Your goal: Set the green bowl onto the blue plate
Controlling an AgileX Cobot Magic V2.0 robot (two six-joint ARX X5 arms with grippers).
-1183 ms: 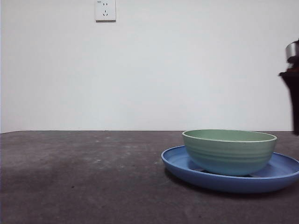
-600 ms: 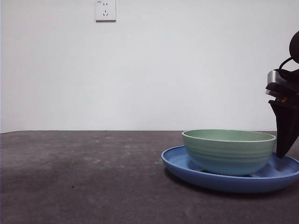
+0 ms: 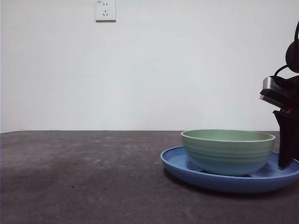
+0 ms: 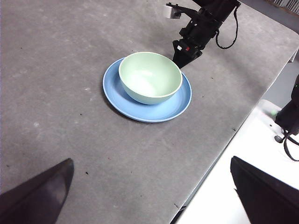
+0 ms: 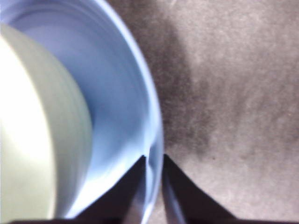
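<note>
The green bowl stands upright inside the blue plate at the right of the front view. My right gripper has come down at the plate's right rim. In the right wrist view its two jaws sit either side of the plate rim, shut on it, with the bowl just beyond. From high above, the left wrist view shows the bowl, plate and right gripper. My left gripper hangs open and far from them.
The grey table stretches left of the plate. A wall socket is on the white wall behind. The left wrist view shows the table's edge and a white surface beyond it.
My right gripper came in from the right edge and dropped onto the plate's rim. Plate and bowl have shifted slightly to the left.
</note>
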